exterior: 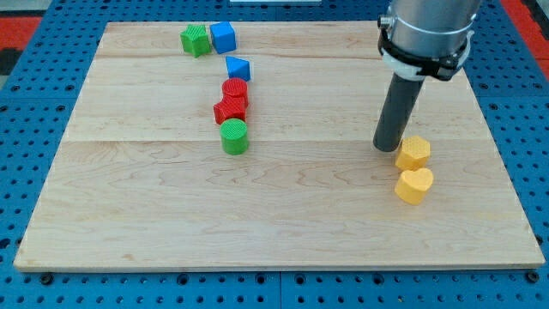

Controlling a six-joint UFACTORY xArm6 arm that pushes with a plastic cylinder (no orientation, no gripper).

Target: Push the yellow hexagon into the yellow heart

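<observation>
Blue perforated base under pale wooden bench (283, 223). No claw on arm, only rod; my tip (388, 148) just left of yellow hexagon (413, 152). Yellow heart (414, 184) directly below hexagon, near. Two yellow, two blue, two green, two red blocks. Red pair touching, view's upper left.

Arm enters from view's top right, rod vertical, my tip (388, 146) down on board.

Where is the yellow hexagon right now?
The yellow hexagon sits at the view's right on the board, just above the yellow heart, with my tip immediately at its left.
</observation>
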